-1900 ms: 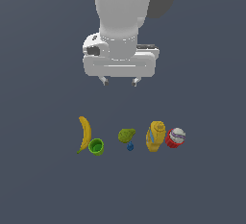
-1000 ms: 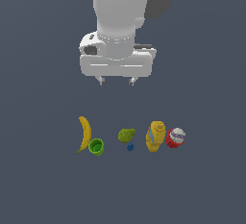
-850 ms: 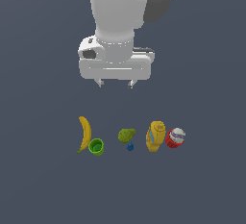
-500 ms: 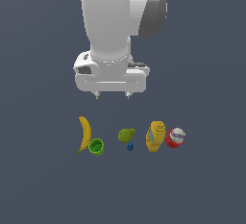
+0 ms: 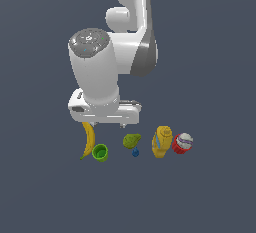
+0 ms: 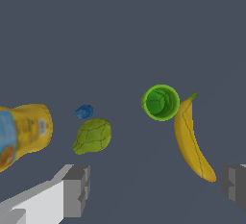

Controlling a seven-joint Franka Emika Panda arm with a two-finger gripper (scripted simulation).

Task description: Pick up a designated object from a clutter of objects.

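The bright green cup [image 5: 100,152] stands upright in a row of small items, just beside the lower end of the yellow banana [image 5: 89,139]. My gripper [image 5: 108,124] hangs above and slightly behind the cup, open and empty, apart from everything. In the wrist view the cup [image 6: 161,103] shows its hollow inside, with the banana [image 6: 192,141] touching or nearly touching it. The gripper [image 6: 156,189] frames the view with its grey fingertips [image 6: 77,189] wide apart. The arm's hand hides the banana's top end in the exterior view.
To the exterior view's right of the cup lie the olive-green pear [image 5: 132,140], a tiny blue piece [image 5: 135,152], the yellow bottle [image 5: 161,141] and the red can [image 5: 182,143]. The wrist view shows the pear [image 6: 92,135], blue piece [image 6: 84,112] and bottle [image 6: 24,134].
The arm has come down and shifted toward the exterior view's left, so the gripper now hangs just above the banana and cup. The jaws stay open. The items have not moved.
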